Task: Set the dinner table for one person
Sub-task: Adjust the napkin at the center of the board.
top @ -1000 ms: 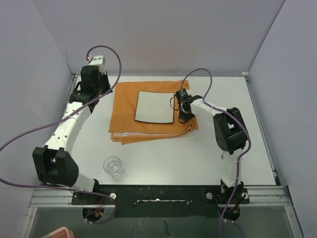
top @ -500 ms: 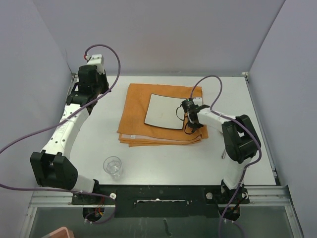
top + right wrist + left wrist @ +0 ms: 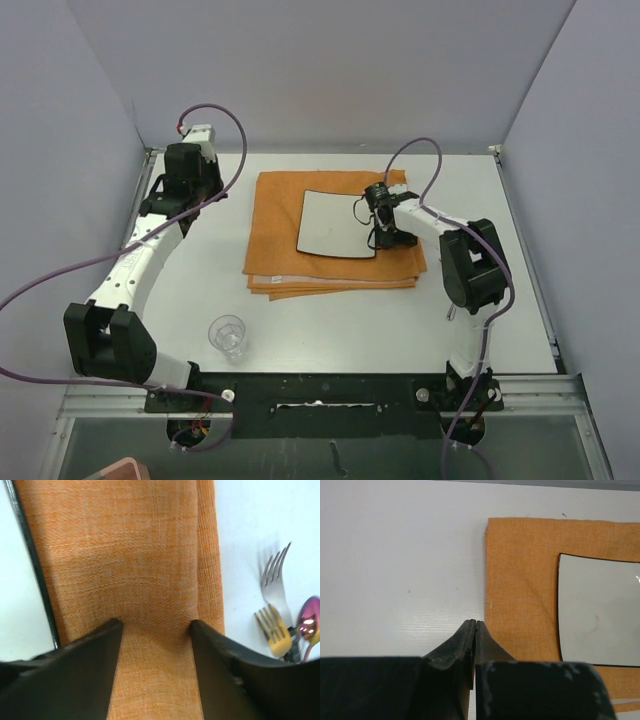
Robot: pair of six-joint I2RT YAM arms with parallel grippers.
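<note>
The dinner table (image 3: pixel 300 320) is a pale grey-white top. On it lies a folded orange placemat (image 3: pixel 275 225) with a square white plate (image 3: pixel 335 222) on top. My right gripper (image 3: pixel 386 238) stands on the placemat just right of the plate. In the right wrist view this gripper (image 3: pixel 155 624) is open, both tips pressed on the orange cloth (image 3: pixel 125 555), with the plate's dark rim (image 3: pixel 30 555) at the left. My left gripper (image 3: pixel 200 185) hovers at the table's far left; in its wrist view it (image 3: pixel 476 623) is shut and empty, beside the placemat's (image 3: pixel 520 580) left edge.
A clear drinking glass (image 3: pixel 228 337) stands near the front left of the table. In the right wrist view a silver fork (image 3: pixel 274 580), a gold fork (image 3: pixel 272 630) and a shiny pink spoon (image 3: pixel 310 620) lie on the table right of the placemat. Grey walls enclose three sides.
The placemat and plate have slid to the right with my right gripper. That gripper was shut and has now opened. The left arm barely shifted.
</note>
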